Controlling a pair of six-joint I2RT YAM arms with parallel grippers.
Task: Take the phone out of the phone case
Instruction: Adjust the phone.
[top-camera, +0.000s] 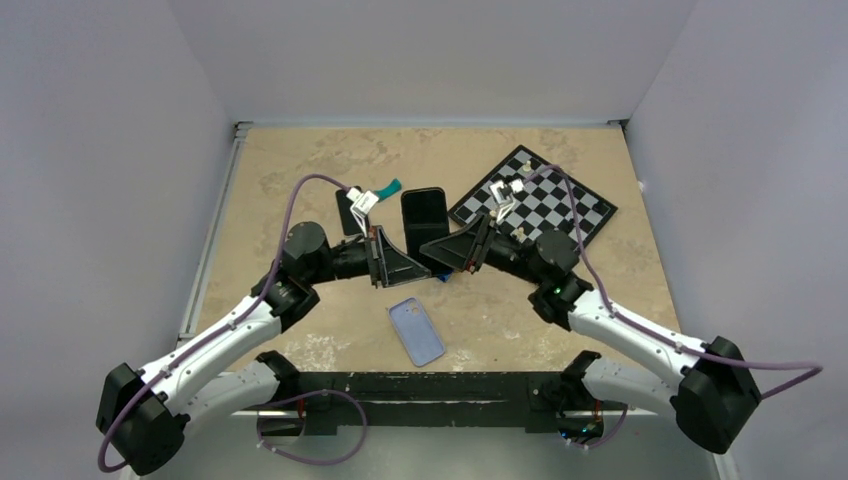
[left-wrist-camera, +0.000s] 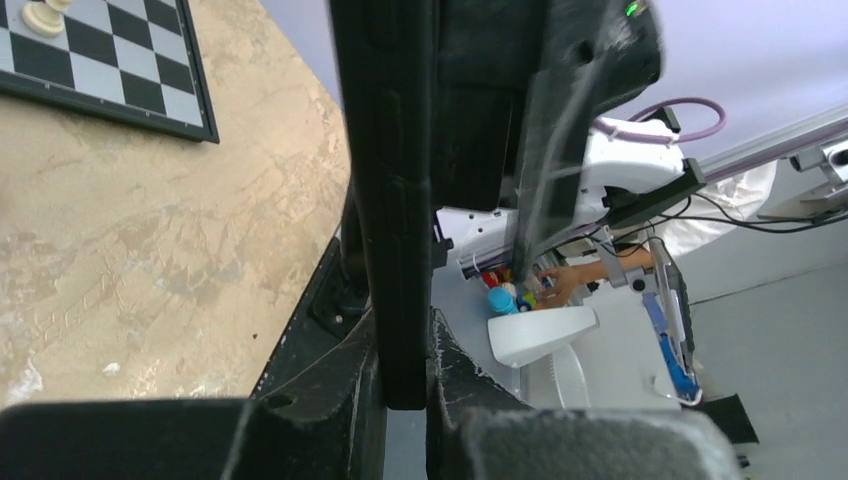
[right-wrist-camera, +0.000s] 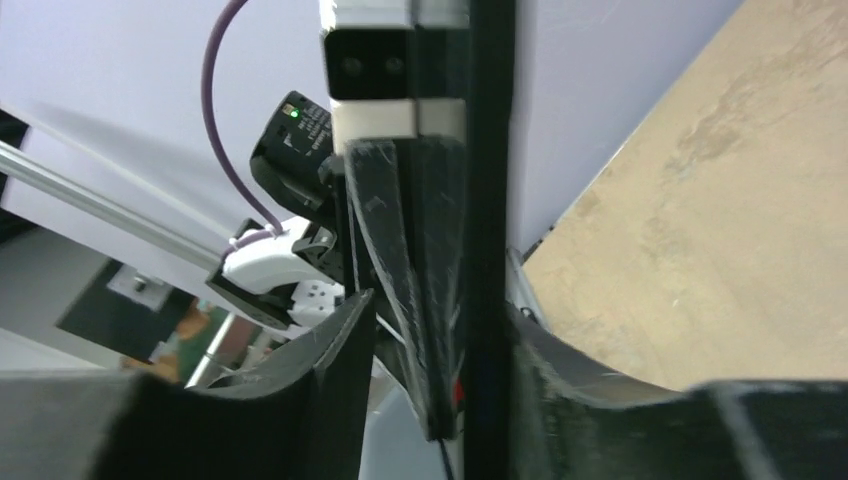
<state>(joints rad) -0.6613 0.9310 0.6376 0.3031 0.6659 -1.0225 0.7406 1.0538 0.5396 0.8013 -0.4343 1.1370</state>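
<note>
With the left gripper clamped on the phone, the right gripper, jaws apart, should back off straight without tilting it.

You see a matt, mottled stone-look table, a smooth black phone, a matt blue soft-plastic case, and grainy, rough black plastic left fingers.

The left arm and right arm wear white shells on their long links, dotted with small dark screws, between bulky black joint housings (a tiny green light glows on the right one). A purple left cable and right cable loop from the wrists. The left gripper and right gripper have matte black, scuffed fingers.
</note>
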